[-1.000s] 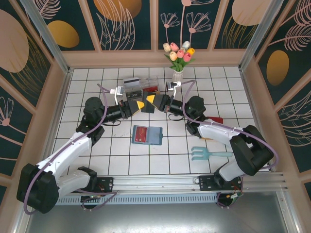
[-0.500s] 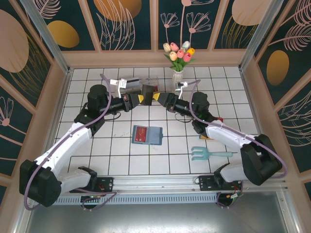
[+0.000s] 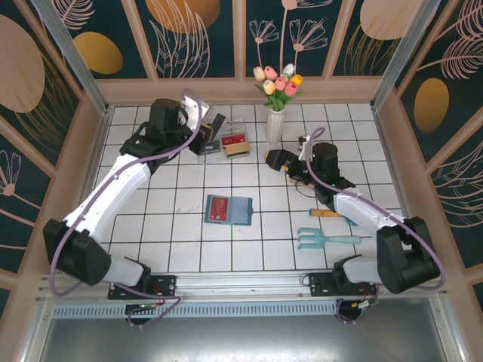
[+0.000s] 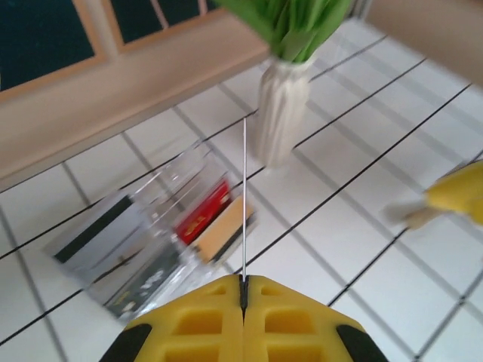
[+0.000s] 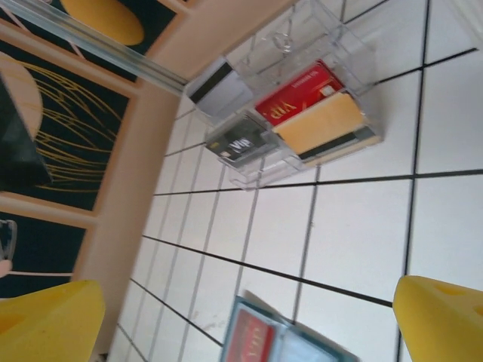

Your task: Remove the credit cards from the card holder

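**Wallet (image 3: 238,210) lies mid-table**

From above, we see the wallet open mid-table holding a red card (image 3: 218,207); other cards (image 3: 235,143) lie in the tray (image 3: 232,130) near the far edge. Left wrist: our left gripper (image 4: 243,283) is pressed together on a thin card. Right wrist: our right gripper (image 5: 249,302) is spread wide.

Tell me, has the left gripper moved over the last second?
Yes. In the top view the left gripper has swung away from the card holder, back and left, ending over the clear tray's left end.

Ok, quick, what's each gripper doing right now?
Left gripper: fingers closed on what looks like a card seen edge-on.
Right gripper: fingers open, empty.
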